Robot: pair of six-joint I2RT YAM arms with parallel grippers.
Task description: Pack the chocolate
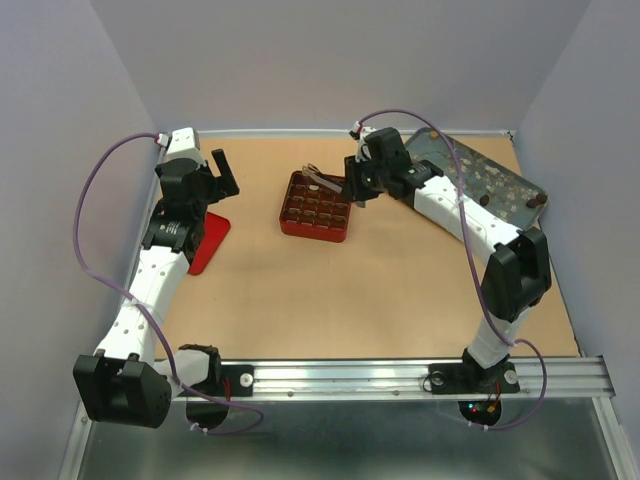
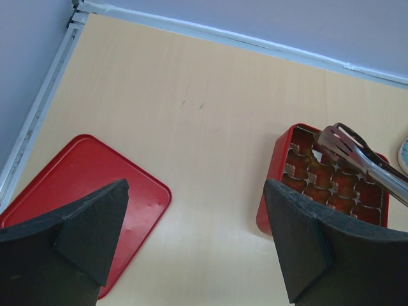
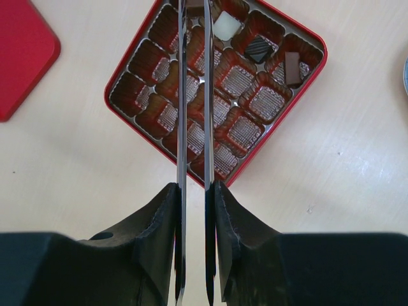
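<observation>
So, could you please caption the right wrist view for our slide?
Right gripper clamps metal tongs over the red gridded box; three chocolates sit in its far cells, most cells empty.

Top external: high behind both arm bases [image 1: 470, 378], angled down over the whole table [image 1: 400, 300]. Left wrist: low, oblique, past own fingers [image 2: 89, 229] toward the red gridded box [image 2: 271, 191]. Right wrist: close, straight down onto that box. Common to all: box, metal tongs [image 1: 322, 181].

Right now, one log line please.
left pincer open | right pincer shut on tongs | tongs over red box | three chocolate pieces visible in box
</observation>
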